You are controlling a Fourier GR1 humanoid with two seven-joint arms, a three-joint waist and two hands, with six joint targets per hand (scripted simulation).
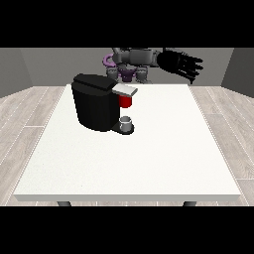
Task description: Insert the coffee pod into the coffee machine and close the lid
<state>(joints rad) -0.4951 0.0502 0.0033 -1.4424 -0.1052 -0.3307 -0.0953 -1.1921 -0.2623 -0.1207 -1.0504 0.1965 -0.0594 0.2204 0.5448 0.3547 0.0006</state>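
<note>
A black coffee machine (pixel 95 105) stands on the left half of the white table (pixel 163 149). Its grey lid (pixel 124 90) juts out to the right from the top, lying nearly flat. Just under the lid is a red thing at the machine (pixel 126 101). A small grey thing (pixel 126 122) sits on the machine's base below it; I cannot tell whether it is the pod. The hand at the view's right (pixel 181 64) is raised above the table's far right edge, away from the machine, fingers spread and straight, holding nothing. No hand shows at the view's left.
The robot's torso (pixel 133 62) stands behind the table's far edge. Wooden floor surrounds the table, and grey walls stand behind.
</note>
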